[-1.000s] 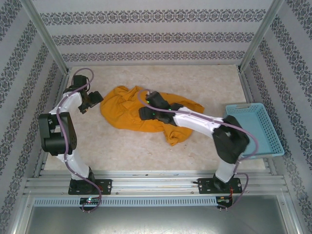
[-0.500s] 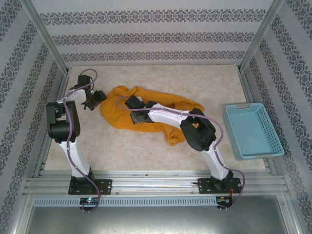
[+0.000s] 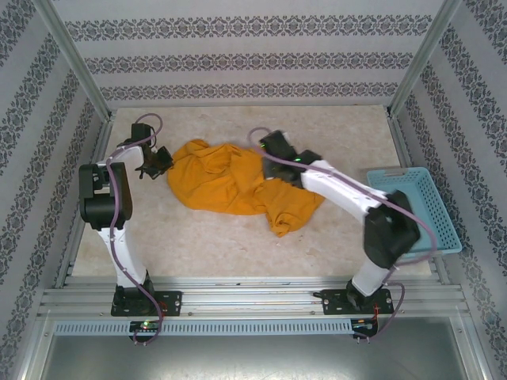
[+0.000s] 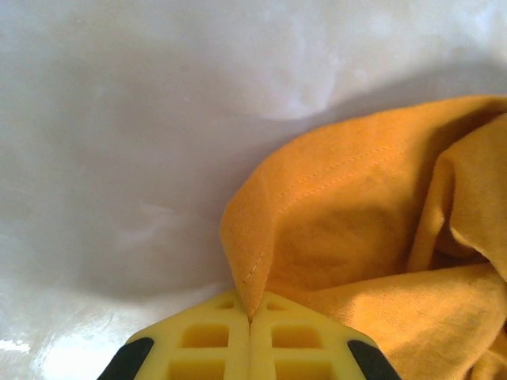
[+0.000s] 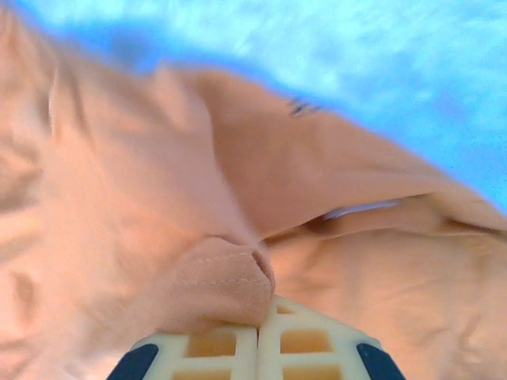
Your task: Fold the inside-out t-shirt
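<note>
On mottled table [image 3: 206, 237], crumpled knit t-shirt [image 3: 222, 186]

Since 1 s ago we've closed both grippers. The left gripper [image 4: 250, 310], open beside the t-shirt [image 3: 218, 184] before, now pinches its hem edge. The right gripper [image 5: 260, 315] left the cloth's middle, swung to its far side & clamps a fold there. The far-right lobe has drawn in.
</note>
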Controlling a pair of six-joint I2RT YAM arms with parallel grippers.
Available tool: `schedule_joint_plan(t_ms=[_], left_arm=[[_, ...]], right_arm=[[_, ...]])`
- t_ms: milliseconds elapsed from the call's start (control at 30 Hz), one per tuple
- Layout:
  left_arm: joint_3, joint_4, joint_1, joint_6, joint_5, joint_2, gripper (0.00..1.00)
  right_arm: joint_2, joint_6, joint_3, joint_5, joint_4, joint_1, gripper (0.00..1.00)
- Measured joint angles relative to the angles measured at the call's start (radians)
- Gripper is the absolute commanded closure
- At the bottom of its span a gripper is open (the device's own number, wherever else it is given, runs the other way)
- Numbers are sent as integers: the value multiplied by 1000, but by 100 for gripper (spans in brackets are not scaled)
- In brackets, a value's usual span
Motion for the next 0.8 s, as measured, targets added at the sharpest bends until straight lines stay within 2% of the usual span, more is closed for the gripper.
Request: schedule_joint_plan(t_ms=[133,300,467,600,700,800], left_arm=[[-71,14,2,-4,-19,-109,100],[-191,37,39,-24,-57,-385,100],[-255,58,71,-46,-145,-680,100],[-400,82,65,-104,-143,-890,100],[-534,76,23,-132,-113,-931,100],[-632,39,-91,-135,-87,-869,97]], right_arm=[[-169,-2,-60,-27,5,-122,100],[-299,-21,-96,-95,-5,-266,100],[-385,-44,-96,-135,-10,-325,100],[-415,-22,-106,-193,-8,-383,100],[-425,9,-192,-233,14,-422,100],[-422,26,-306,-278,17,-447,100]])
